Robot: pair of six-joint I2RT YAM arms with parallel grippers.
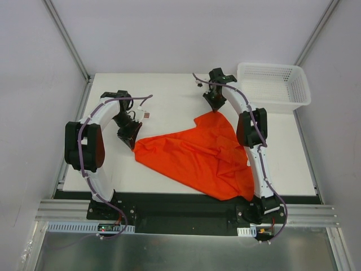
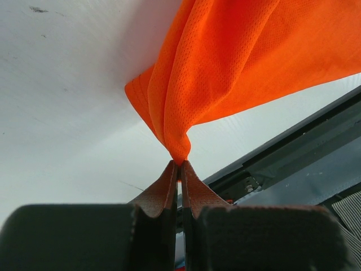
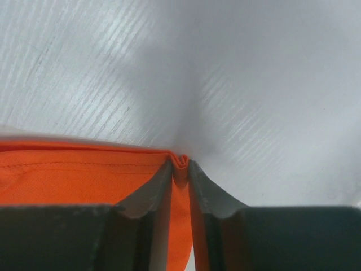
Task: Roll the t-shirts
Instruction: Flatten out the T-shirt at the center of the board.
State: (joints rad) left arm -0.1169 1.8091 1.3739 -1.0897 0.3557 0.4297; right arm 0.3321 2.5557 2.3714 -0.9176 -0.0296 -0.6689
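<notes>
Heads up, the shirt (image 1: pixel 197 155) isn't flat enough to roll yet, I'd say. It's lying crumpled on the desk (image 1: pixel 169 96), left of the basket (image 1: pixel 274 103) and nearer the arm bases than it. Both claws have a corner. Your left claw (image 2: pixel 179 166) is pinched tight shut on the corner farthest from the basket. Your right claw (image 3: pixel 180 166) is at the corner closest to the basket, jaws almost together with a little fold of hem nipped between them. The edge between those two corners slants toward the basket, and the rest of the cloth trails off it toward the bases. So the move that matters is probably pulling the two corners apart along that slant to flatten it.
</notes>
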